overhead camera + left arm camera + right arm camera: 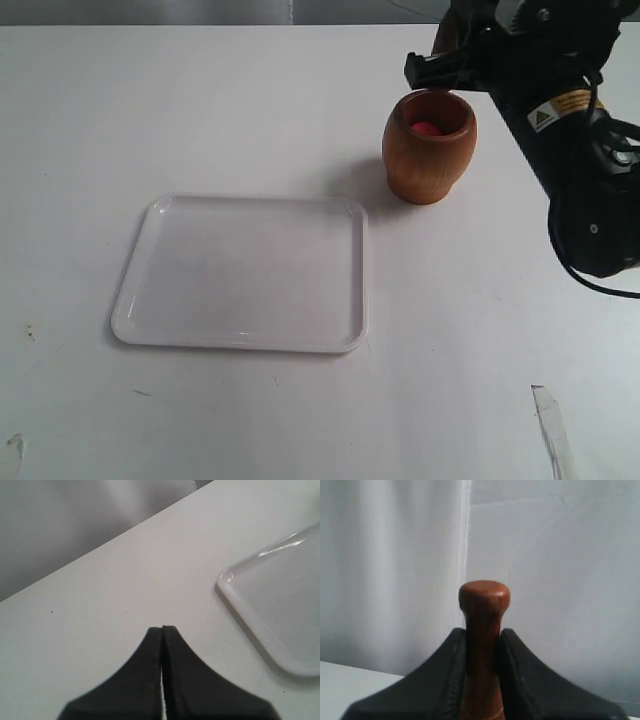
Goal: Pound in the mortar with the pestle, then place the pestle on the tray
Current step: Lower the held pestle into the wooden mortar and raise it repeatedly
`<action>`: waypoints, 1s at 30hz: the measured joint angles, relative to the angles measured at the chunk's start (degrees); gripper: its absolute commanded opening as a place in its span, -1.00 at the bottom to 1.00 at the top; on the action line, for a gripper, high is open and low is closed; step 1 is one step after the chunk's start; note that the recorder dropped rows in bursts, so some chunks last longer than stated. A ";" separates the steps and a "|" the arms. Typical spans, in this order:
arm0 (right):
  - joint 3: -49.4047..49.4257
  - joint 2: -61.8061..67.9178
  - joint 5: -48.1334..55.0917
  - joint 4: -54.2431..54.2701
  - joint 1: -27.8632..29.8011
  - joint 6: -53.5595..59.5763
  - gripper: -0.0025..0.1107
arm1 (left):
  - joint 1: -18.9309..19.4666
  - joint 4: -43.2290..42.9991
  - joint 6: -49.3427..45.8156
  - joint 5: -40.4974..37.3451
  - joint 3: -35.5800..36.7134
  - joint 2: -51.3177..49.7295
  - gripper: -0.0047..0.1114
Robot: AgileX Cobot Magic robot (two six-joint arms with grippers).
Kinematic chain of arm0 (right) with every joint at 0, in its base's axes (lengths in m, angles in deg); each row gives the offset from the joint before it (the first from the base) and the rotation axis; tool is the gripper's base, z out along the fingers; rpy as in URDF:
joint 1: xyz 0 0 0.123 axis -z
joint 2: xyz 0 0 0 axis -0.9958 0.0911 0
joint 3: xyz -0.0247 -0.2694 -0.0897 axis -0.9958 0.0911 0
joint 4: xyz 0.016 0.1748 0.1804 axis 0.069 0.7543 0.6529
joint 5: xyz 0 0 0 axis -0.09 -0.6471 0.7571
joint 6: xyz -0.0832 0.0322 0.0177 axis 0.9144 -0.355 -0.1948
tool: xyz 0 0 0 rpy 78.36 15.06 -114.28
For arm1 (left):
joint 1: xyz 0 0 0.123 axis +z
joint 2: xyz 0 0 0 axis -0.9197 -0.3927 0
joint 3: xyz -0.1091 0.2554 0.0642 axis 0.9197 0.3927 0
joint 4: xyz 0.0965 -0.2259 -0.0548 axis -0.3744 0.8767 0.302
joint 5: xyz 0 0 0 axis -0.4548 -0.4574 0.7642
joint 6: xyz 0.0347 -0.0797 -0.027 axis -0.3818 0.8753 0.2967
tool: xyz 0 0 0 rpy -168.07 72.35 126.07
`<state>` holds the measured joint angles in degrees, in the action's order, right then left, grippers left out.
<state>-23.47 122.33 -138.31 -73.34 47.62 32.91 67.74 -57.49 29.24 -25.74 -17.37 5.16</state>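
Only marking I can find: yellow sticker (561,107) with a black warning triangle on the right arm (590,200); its text is too small to read. Containers: the mortar (428,160) stands upright at far right on the white table (250,110). It has a reddish patch inside, and I can't tell if that's contents or just the inner wall. The tray (240,270) lies flat, centre-left, nearer than the mortar and well apart from it; only its glossy white floor shows. Left wrist view catches two corners of the tray (285,590). Counts: one mortar, one tray, one pestle, two grippers. Right gripper (482,636) is clamped on the pestle (484,600), one finger each side of the thin handle, knob sticking out past the fingertips toward a pale backdrop. In the exterior view that claw sits just over the mortar's far rim. The pestle itself is hidden by the arm there, so I can't tell whether its thick end is in the cup. Left gripper (162,629) has its fingers pressed together with nothing between them, over bare table just beside the tray; it doesn't show in the exterior view. One pale strip (552,435) lies on the table at near right.
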 measured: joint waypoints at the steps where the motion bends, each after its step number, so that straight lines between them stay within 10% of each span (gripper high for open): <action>1: 0.00 -0.18 0.09 0.00 0.00 0.00 -0.96 | 0.00 0.00 0.00 0.00 0.00 0.00 -0.92; 16: -0.14 12.06 -1.89 0.78 0.00 -0.32 -0.96 | 0.00 0.00 0.00 0.00 0.00 0.00 -0.92; 30: 0.06 -6.79 4.91 1.00 0.00 1.18 -0.96 | 0.00 0.00 0.00 0.00 0.00 0.00 -0.92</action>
<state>-23.41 115.54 -133.41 -72.34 47.62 34.09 67.74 -57.49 29.24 -25.74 -17.37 5.16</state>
